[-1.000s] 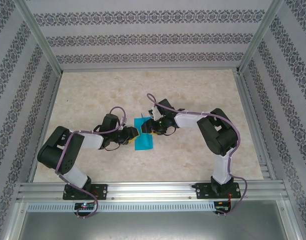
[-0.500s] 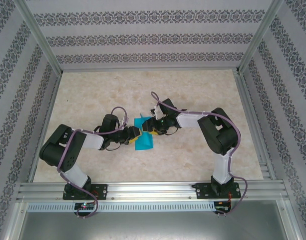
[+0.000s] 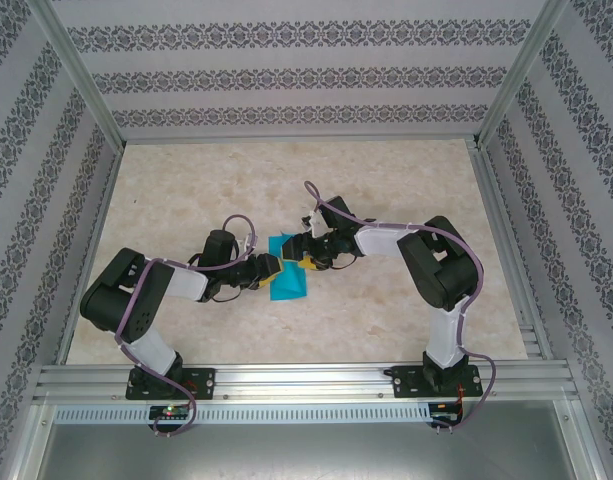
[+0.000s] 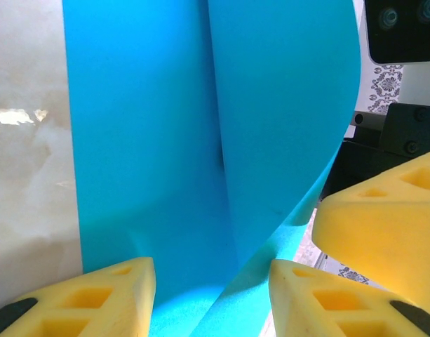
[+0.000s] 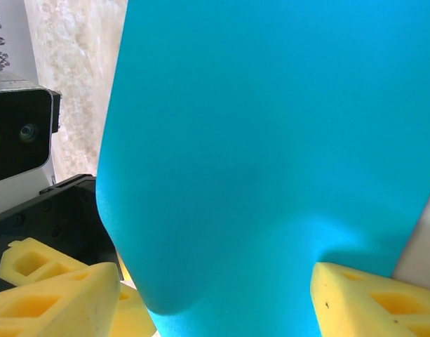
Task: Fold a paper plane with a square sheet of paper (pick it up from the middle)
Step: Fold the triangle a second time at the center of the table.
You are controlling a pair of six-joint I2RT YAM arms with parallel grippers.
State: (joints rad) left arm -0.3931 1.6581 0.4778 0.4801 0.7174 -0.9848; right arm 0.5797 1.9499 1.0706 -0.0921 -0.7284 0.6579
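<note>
Reaching in from the left, the left gripper [image 3: 270, 265] lies low over the marbled table [image 3: 186, 190]. Its yellow fingers [image 4: 88, 298] are partly apart, with the near edge of the paper running into the gap between them; nothing is pinched. The paper [image 3: 286, 287], a bright cyan sheet, sits at mid-table between the two arms. Seen from the left wrist, one part lies flat on the table while a second part rises from a lengthwise crease and curls over toward the right. From above, its lower end shows clear below the two grippers, and its upper end is partly hidden by them. Stretched in from the right, the right gripper [image 3: 308, 262] ends just beside the left one, over the sheet. Its fingers stand wide apart, and the paper swells in a smooth curve into the space between them, unclamped. One of its fingers shows just beside the curled flap in the left wrist view.
</note>
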